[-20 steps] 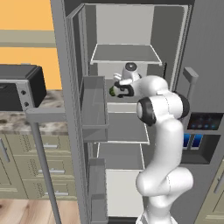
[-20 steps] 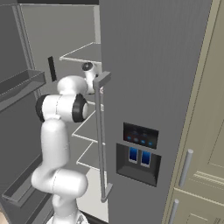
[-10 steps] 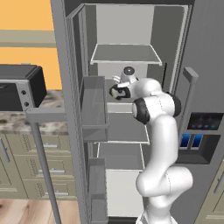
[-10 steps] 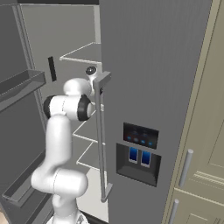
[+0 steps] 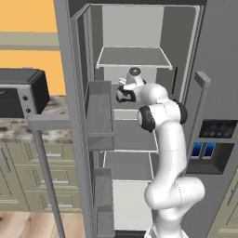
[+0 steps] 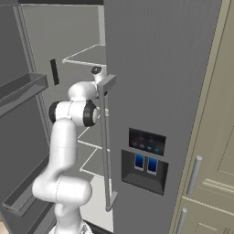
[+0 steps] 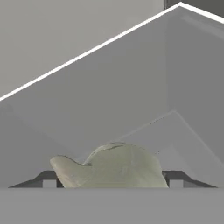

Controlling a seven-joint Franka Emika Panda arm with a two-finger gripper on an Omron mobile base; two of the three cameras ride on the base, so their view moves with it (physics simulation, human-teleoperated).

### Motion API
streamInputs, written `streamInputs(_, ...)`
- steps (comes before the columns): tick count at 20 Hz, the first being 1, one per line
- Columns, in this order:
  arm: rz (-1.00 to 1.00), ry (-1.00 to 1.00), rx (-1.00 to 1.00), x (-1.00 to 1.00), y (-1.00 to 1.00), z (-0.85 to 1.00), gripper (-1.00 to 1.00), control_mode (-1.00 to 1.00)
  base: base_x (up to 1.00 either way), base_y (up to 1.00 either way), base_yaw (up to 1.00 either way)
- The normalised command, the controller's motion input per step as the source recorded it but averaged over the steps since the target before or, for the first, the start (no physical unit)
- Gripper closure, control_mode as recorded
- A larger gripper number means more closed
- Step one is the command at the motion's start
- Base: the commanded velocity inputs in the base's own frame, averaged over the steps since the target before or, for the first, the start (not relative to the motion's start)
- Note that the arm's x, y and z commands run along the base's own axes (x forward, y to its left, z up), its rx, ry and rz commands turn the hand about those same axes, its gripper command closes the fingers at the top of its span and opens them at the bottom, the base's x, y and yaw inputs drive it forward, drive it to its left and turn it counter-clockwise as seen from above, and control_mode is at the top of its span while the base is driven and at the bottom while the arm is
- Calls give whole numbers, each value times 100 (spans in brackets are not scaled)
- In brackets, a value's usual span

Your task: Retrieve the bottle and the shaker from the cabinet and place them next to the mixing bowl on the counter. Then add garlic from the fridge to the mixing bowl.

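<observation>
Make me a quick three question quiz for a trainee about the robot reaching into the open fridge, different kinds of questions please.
1. True or false: the fridge door with the bins stands open.
2. Multiple choice: in the hand view, the pale garlic sits (A) between the two finger tips of the gripper, (B) far off against the back wall, (C) on the counter.
3. Short answer: what dark appliance stands on the counter left of the fridge in the left base view?

Key
1. True.
2. A. Whether the jaws have closed onto the garlic cannot be told from these views.
3. A microwave.
</observation>
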Motion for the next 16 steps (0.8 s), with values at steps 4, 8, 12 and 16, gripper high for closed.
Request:
streamInputs(4,-22,-22,0,-88,-25,-26,100,-100,0,0,0)
streamInputs(8,-17,-74,-1,-100,-14,-90,100,-100,0,0,0)
streamInputs(12,-6,-82,0,-100,-2,-93,100,-100,0,0,0)
streamInputs(16,6,-13,5,-100,24,2,100,-100,0,0,0)
